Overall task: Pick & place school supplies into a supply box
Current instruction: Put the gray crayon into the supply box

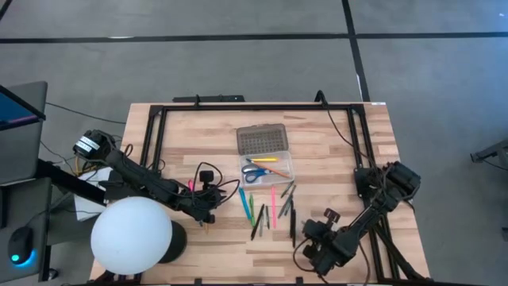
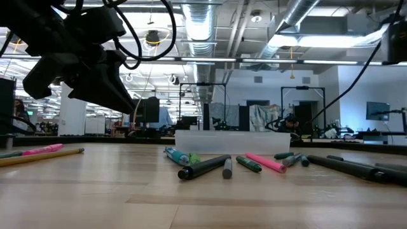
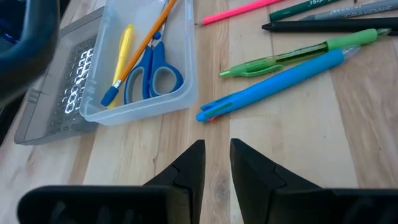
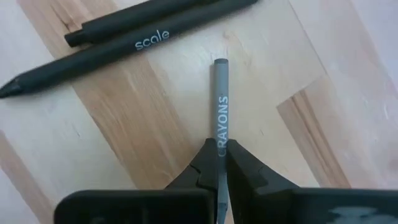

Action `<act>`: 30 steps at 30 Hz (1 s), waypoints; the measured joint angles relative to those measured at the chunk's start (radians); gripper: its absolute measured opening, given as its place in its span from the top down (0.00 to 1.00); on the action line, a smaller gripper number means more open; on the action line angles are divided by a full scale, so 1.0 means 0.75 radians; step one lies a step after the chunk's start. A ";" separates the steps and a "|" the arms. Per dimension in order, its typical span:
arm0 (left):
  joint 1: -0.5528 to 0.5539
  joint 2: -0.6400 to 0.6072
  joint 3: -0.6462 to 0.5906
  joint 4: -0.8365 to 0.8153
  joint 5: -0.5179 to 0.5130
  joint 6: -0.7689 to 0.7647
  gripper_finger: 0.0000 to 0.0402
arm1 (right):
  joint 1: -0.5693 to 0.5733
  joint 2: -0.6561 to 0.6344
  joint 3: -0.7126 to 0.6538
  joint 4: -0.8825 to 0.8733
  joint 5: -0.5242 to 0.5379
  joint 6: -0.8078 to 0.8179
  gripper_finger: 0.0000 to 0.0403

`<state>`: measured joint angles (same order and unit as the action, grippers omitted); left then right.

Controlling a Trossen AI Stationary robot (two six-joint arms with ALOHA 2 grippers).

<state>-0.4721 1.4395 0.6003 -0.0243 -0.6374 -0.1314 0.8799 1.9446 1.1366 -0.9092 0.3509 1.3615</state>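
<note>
The supply box's clear tray (image 1: pixel 268 168) lies open mid-table with its grey grid lid (image 1: pixel 262 141) on its far side. In the tray lie blue-handled scissors (image 3: pixel 152 74), a yellow marker (image 3: pixel 124 43) and an orange pencil (image 3: pixel 146 40). Several pens lie on the wood near the tray, among them a blue pen (image 3: pixel 280 84) and a green one (image 3: pixel 292 56). My left gripper (image 3: pixel 216 163) hangs above the table left of these pens, empty, with a narrow gap between its fingers. My right gripper (image 4: pixel 221 149) is low at the near right, shut on a grey crayon (image 4: pixel 221 99). My right gripper pinches the grey crayon between its two fingers near its middle. The fingers lie along the crayon, whose free end (image 4: pixel 221 62) points straight ahead past the fingertips toward two black pens. Whether it lies on the wood or is lifted, I cannot tell.
A large white sphere (image 1: pixel 131 232) stands at the near left beside my left arm. Two black pens (image 4: pixel 124 43) lie just beyond the crayon. A pink pen (image 2: pixel 44 151) and a pencil (image 2: pixel 38 157) lie apart at the left. A black frame (image 1: pixel 254 107) runs along the table's far edge.
</note>
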 joint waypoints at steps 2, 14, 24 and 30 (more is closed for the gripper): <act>0.000 0.000 0.000 0.000 -0.001 0.000 0.82 | 0.011 0.002 0.008 -0.013 0.026 -0.008 1.00; 0.000 0.000 0.000 0.000 -0.004 0.001 0.82 | 0.047 0.004 0.084 -0.149 0.146 -0.026 1.00; 0.000 0.000 0.000 0.001 -0.009 0.002 0.82 | -0.048 0.002 0.086 -0.167 0.326 -0.223 1.00; 0.000 0.000 0.000 0.001 -0.011 0.005 0.82 | -0.227 0.000 0.086 -0.169 0.369 -0.440 1.00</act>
<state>-0.4721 1.4395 0.6003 -0.0238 -0.6456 -0.1277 0.7096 1.9446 1.2015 -1.0359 0.6276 1.0318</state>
